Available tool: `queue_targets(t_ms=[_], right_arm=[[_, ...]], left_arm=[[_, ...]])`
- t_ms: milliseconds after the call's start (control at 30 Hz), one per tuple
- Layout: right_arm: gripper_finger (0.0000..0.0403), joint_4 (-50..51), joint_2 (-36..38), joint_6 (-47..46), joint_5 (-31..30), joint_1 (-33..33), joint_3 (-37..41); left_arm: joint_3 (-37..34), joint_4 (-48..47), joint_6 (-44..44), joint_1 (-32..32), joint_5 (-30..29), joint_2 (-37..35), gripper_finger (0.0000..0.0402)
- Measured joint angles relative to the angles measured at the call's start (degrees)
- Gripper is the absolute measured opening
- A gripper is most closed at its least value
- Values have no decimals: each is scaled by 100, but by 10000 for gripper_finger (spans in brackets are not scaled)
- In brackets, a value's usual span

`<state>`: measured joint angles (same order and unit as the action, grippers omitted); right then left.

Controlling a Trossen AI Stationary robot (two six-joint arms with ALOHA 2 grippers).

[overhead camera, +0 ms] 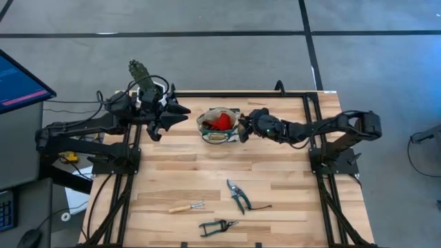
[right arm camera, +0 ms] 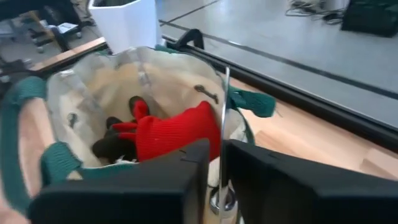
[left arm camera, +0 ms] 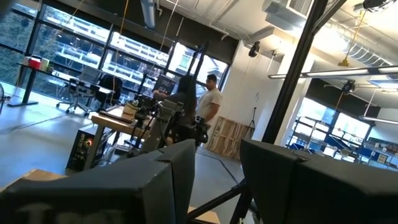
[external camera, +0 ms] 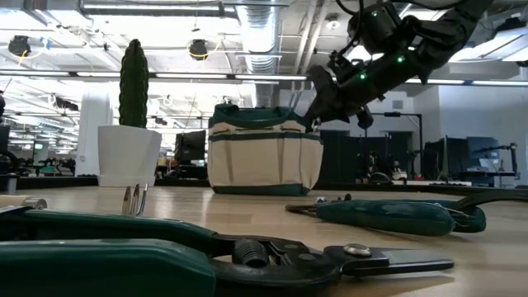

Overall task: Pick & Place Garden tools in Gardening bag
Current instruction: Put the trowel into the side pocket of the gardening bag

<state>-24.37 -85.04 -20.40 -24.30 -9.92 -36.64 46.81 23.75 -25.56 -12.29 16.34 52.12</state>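
Note:
The beige gardening bag point(overhead camera: 219, 125) with green trim stands open at the table's far middle; it also shows in the low view point(external camera: 264, 153). A red-and-black item point(right arm camera: 168, 134) lies inside it. My right gripper point(right arm camera: 217, 149) is at the bag's right rim point(overhead camera: 242, 129), opening around a thin metal tool part point(right arm camera: 224, 106). My left gripper point(overhead camera: 176, 120) is open and empty, left of the bag. Pruning shears point(overhead camera: 238, 195), a small wooden-handled rake point(overhead camera: 187, 207) and second shears point(overhead camera: 217, 226) lie flat on the near table. My right gripper has a thin metal strip or shaft of a tool point(right arm camera: 224, 124) between its two fingers. The fingers slant down from the table's right side. The metal runs along the fingers and sticks out past their tips over the bag's open mouth, clear of the table. Which tool it is cannot be told.
A cactus in a white pot point(external camera: 128, 155) stands at the far left, beside my left arm. A monitor point(overhead camera: 17, 83) is off the table's left. People stand in the room beyond point(left arm camera: 208, 102). Bare wood lies between the bag and the near tools.

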Motion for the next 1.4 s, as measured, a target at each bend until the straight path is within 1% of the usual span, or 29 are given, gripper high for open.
queue_targets(t_ms=[233, 367, 500, 567, 667, 767, 867, 933, 1000, 1067, 1100, 1133, 1233, 1400], right_arm=[[133, 15, 307, 7, 503, 1, 0], [166, 15, 663, 107, 545, 14, 0], [185, 36, 1069, 124, 632, 0, 0], [189, 72, 1243, 146, 645, -3, -2], [190, 390, 1447, 148, 645, -31, -2], [182, 884, 1628, 144, 635, -45, -2], [160, 1461, 1809, -27, 634, -40, -2], [131, 1866, 1929, -165, 626, -55, -2], [91, 2187, 1986, -216, 601, -105, -2], [41, 2293, 1986, -216, 586, -170, -2], [21, 2311, 1979, -202, 584, -202, -2], [12, 2299, 1949, -186, 572, -230, -2], [7, 2339, 1765, -353, 613, -329, -2], [1, 2313, 1385, -507, 934, -373, -3]], left_arm=[[0, -90, 0, 0, 0, 0, 117], [0, -151, 1, 0, 0, 2, 117], [0, -197, 0, 0, -1, 2, 117], [0, -195, 0, 0, 0, 2, 117], [0, -195, 0, 0, 0, 2, 117], [0, -197, 0, 0, 0, 2, 117], [0, -195, 0, 0, 0, 2, 117], [0, -195, 0, 0, 0, 2, 117], [0, -195, 0, 0, 0, 2, 117], [0, -197, 0, 0, 0, 2, 117], [0, -196, 0, 0, 0, 2, 117], [0, -195, 0, 0, 0, 2, 117], [0, -195, 0, 0, 0, 2, 117], [0, -197, 0, 0, 0, 2, 117]])
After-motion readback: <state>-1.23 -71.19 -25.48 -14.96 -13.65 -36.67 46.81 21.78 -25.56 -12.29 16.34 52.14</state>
